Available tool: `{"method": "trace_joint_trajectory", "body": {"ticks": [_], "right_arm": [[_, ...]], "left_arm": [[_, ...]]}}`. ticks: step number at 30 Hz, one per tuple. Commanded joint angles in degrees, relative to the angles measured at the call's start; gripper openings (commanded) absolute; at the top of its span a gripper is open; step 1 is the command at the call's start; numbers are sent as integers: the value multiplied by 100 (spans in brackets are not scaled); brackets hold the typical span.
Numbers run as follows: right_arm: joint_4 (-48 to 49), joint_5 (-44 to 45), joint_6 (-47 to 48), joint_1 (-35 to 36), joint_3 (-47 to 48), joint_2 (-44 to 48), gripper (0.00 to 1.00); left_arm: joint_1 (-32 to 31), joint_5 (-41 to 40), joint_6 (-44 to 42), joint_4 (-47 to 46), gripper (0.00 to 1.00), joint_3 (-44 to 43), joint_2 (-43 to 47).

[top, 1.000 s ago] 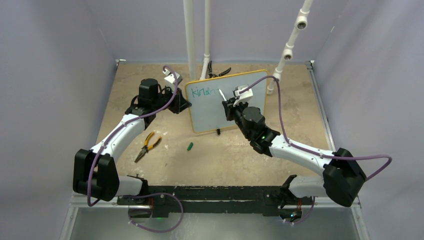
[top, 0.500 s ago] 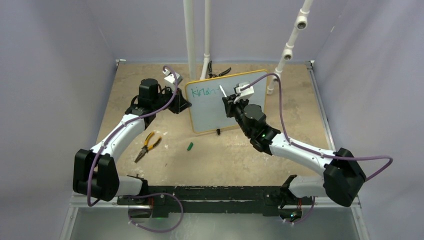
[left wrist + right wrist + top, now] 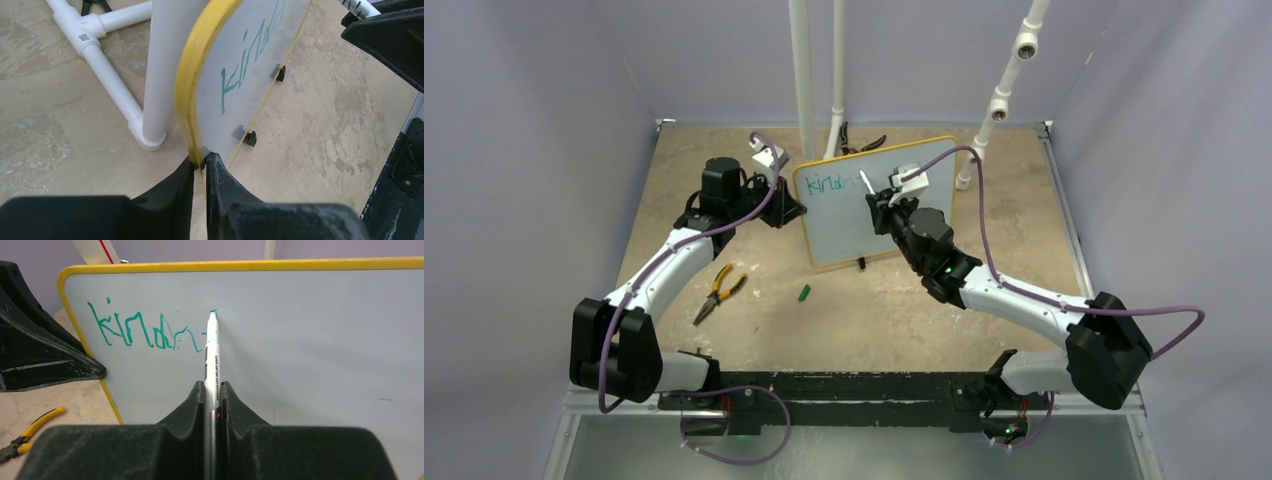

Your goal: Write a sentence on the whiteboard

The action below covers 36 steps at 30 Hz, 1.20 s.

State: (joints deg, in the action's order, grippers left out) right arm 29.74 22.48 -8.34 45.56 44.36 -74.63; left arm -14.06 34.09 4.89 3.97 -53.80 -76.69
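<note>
At whiteboard [image 3: 325, 340] top-left: right gripper [image 3: 212, 388] pinches marker pen [image 3: 212, 360], tip touching just right of the sentence [image 3: 145, 332].
Whiteboard's left edge is clamped in left gripper [image 3: 201, 161]; bare white right of and below tip.

The sentence [image 3: 150, 332] on the whiteboard [image 3: 325, 340] reads only "kindn".

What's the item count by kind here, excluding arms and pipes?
Hand tools: 2, yellow-handled pliers and a black-handled plier-like tool
Boards: 1, yellow-framed white whiteboard
Markers: 1, white marker pen in the right gripper
Small green cap-like piece: 1
Total: 5
</note>
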Motion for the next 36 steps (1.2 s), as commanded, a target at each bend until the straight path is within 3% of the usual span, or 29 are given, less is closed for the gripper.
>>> {"method": "trace_joint_trajectory", "body": {"ticks": [1, 16, 27, 36], "right_arm": [[-101, -133, 78, -74, -29, -60, 0], [-348, -204, -75, -65, -311, 29, 0], [-580, 447, -387, -69, -347, 233, 0], [-249, 311, -119, -65, -422, 531, 0]], "left_arm": [[9, -329, -163, -143, 0, -157, -48], [9, -324, -155, -142, 0, -160, -57], [9, -335, -153, -142, 0, -162, -53], [9, -346, -154, -134, 0, -163, -48]]}}
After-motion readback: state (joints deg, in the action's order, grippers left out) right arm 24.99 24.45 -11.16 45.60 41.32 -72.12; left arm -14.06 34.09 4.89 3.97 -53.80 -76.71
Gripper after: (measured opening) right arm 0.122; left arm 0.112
